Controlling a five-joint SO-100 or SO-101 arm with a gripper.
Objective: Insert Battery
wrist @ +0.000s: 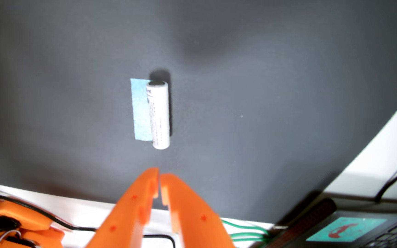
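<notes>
In the wrist view a white cylindrical battery (159, 114) lies on a dark grey mat (264, 107), its long side against a strip of light blue tape (140, 109) on its left. My orange gripper (159, 175) enters from the bottom edge. Its fingertips nearly touch and hold nothing. The gripper hangs in front of the battery's near end, apart from it. No battery holder shows in this view.
The mat's near edge meets a white table (80, 209). An orange arm part with black cables (21, 221) sits at the bottom left. Green wires (245, 231) and a laptop with a teal sticker (345, 229) lie at the bottom right.
</notes>
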